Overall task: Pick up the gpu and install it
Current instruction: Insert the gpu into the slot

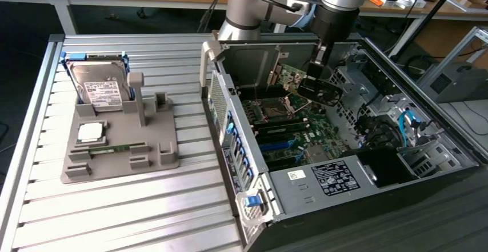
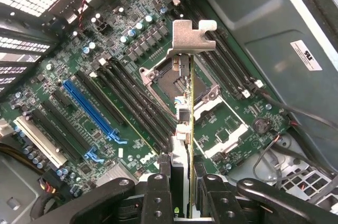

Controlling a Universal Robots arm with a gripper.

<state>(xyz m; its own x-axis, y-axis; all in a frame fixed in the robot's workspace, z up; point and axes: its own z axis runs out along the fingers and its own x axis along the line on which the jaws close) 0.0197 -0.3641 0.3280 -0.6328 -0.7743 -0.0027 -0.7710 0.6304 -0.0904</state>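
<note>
My gripper [image 1: 319,87] hangs inside the open computer case [image 1: 228,126], shut on the gpu [image 1: 287,80]. The gpu is a green card with a black fan and stands upright above the motherboard [image 1: 294,140]. In the wrist view the gpu [image 2: 191,94] appears edge-on, with its silvery metal bracket [image 2: 190,36] at the far end. The black fingers [image 2: 158,195] clamp it from both sides. Behind the card lie the CPU socket [image 2: 158,76], the dark slots and a blue slot [image 2: 90,109]. The card hangs above the board, seated in no slot.
A grey fixture [image 1: 156,149] on the slatted metal table at the exterior view's left carries a silver hard drive [image 1: 103,86], a CPU [image 1: 91,131] and a memory stick [image 1: 114,148]. Cables and drive cages [image 1: 396,126] crowd the case's right side. The arm [image 1: 335,0] reaches in from behind.
</note>
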